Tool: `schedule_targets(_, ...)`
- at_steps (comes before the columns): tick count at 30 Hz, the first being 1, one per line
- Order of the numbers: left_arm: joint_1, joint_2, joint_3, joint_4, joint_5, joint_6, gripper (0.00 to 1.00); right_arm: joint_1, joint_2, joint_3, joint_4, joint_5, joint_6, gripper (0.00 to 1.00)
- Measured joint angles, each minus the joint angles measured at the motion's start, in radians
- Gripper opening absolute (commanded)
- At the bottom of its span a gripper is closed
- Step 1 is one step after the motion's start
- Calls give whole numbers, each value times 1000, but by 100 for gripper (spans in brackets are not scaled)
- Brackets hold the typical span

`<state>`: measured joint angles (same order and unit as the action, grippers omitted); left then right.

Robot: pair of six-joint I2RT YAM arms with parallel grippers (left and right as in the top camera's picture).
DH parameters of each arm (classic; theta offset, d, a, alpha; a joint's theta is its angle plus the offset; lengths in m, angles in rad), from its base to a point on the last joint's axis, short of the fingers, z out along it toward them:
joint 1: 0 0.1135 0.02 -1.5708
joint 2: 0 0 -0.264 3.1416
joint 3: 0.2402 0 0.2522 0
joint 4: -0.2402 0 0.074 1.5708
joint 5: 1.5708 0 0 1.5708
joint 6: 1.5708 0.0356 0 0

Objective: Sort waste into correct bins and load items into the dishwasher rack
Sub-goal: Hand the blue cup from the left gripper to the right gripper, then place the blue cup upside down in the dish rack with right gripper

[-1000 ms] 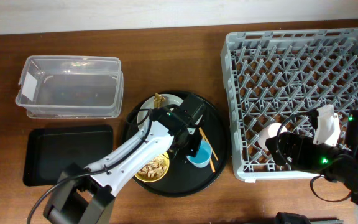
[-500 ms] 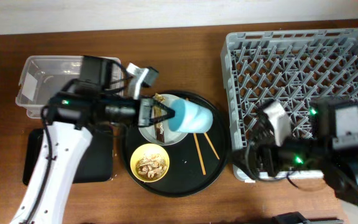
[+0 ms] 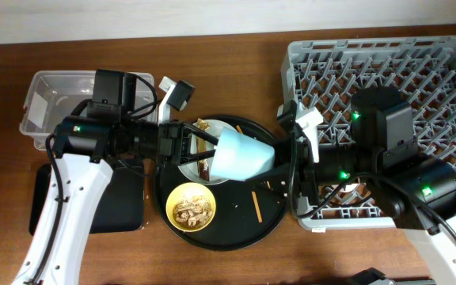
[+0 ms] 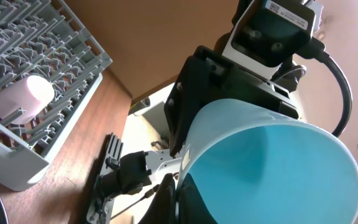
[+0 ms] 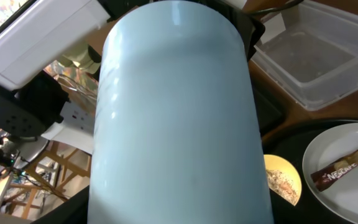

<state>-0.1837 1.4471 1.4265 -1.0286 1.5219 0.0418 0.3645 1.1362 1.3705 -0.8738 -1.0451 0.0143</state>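
Observation:
My left gripper [image 3: 204, 150] is shut on the rim of the blue cup [image 3: 244, 154], holding it on its side in the air above the round black tray. In the left wrist view my fingers [image 4: 182, 186] pinch the cup's wall [image 4: 272, 168]. My right gripper [image 3: 283, 162] is at the cup's base. The cup [image 5: 179, 124] fills the right wrist view and hides the fingers. A grey plate [image 3: 190, 170] with the brown wrapper [image 5: 344, 168] and a yellow bowl [image 3: 192, 210] of scraps lie below. Chopsticks [image 3: 256, 207] lie on the tray. A pink cup [image 4: 23, 96] lies in the rack [image 3: 418, 71].
The large round black tray [image 3: 228, 233] sits mid-table. The clear tub [image 3: 54, 103] stands at the back left, and the flat black tray [image 3: 125, 206] lies in front of it, partly under my left arm. The rack fills the right side.
The left gripper has lifted the blue cup off the round tray. The right arm has left the rack's front and come left to the cup's base.

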Motion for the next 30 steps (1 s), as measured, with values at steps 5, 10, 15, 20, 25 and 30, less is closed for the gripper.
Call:
schedule_targets(5, 0, 0, 0, 0, -6, 0, 0, 10, -6, 0, 29, -12, 6, 77)
schedule_targets(10, -2, 0, 0, 0, 14, 1, 6, -13, -9, 0, 31, -12, 24, 62)
schedule_targets(15, -2, 0, 0, -7, -27, 10, 93, -45, -30, 0, 12, -14, 32, 55)
schedule_targets(20, 0, 0, 0, -103, -183, 10, 97, -294, -133, 3, -261, 195, 113, 54)
schedule_targets(25, 0, 0, 0, -175, -346, 11, 99, -608, -125, 1, -544, 674, 175, 54)
schedule_targets(30, 0, 0, 0, -180, -404, 11, 99, -753, 31, 1, -573, 949, 233, 54)
